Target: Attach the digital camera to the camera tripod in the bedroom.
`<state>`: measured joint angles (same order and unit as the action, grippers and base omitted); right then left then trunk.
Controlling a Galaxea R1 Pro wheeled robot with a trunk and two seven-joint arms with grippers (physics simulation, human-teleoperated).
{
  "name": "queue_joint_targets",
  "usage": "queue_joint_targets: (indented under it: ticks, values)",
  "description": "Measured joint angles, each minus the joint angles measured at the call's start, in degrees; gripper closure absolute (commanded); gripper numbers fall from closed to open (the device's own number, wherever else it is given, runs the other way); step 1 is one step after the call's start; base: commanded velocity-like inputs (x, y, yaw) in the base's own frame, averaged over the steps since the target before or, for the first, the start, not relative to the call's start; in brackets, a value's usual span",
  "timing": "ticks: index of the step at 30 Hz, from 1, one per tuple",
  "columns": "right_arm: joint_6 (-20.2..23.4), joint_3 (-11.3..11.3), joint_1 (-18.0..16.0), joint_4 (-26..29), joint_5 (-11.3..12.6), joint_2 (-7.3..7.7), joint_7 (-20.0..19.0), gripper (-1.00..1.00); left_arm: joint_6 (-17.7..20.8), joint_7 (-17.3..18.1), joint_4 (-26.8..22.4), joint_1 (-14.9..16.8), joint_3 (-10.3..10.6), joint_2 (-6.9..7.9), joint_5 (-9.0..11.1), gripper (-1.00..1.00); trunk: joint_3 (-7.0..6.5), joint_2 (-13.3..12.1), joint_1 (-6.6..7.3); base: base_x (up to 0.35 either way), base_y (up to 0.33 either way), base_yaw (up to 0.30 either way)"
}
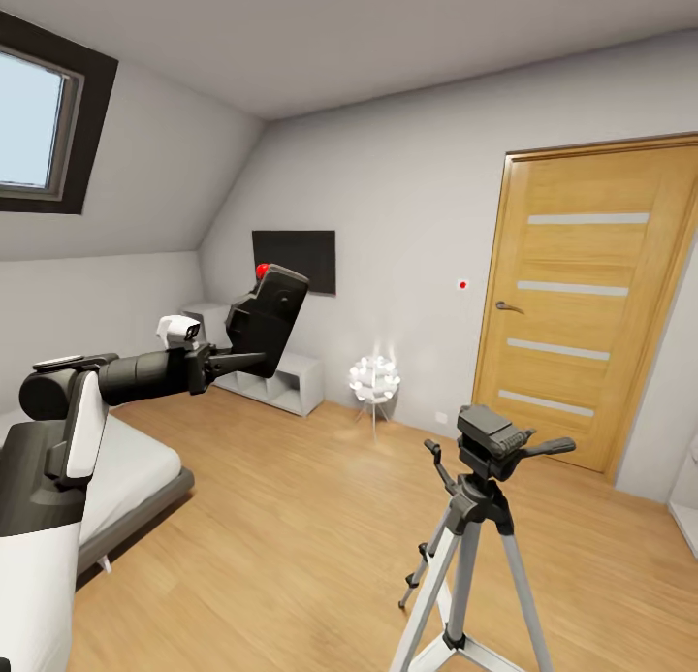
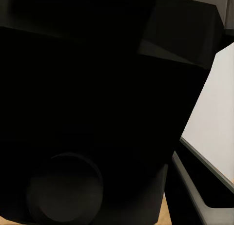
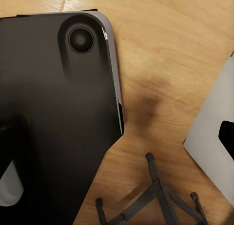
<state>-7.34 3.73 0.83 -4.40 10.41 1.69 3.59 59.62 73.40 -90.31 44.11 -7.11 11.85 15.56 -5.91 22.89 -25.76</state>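
The digital camera [image 1: 269, 318], a black box with a red button on top, is held up at mid-left of the head view, slightly tilted. My left gripper [image 1: 254, 360] is shut on its lower part, the arm reaching in from the left. In the left wrist view the camera's dark body [image 2: 97, 113] is very close, with its round lens low in the picture. The camera tripod [image 1: 485, 449] stands on the wood floor at lower right, its black pan head bare and its side handle pointing right. It is well to the right of the camera and lower than it.
This is the bedroom, with a grey bed [image 1: 136, 468] at left and white cube shelves [image 1: 281, 381] under a black wall panel [image 1: 296, 260]. A glowing ball lamp [image 1: 374, 378] stands by the back wall and the oak door [image 1: 591, 304] is at right. Thin dark struts [image 3: 158, 196] rest on the floor beside my black base [image 3: 53, 113].
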Motion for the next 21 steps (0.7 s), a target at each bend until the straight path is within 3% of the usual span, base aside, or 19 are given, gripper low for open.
queue_joint_targets:
  ticks: [11,21]
  values:
    - [-0.01,0.00,-0.01,-0.01,-0.01,0.00,0.01,-1.00,0.00,0.00,0.03,0.00,0.00,0.01,0.00,1.00,0.00,0.00,0.00,0.000,-0.112,0.000]
    - [0.00,0.00,-0.01,-0.02,0.03,0.00,0.00,-1.00,0.00,0.00,0.04,0.00,0.00,0.00,0.00,1.00,0.00,0.00,0.00,0.000,-0.030,-0.029]
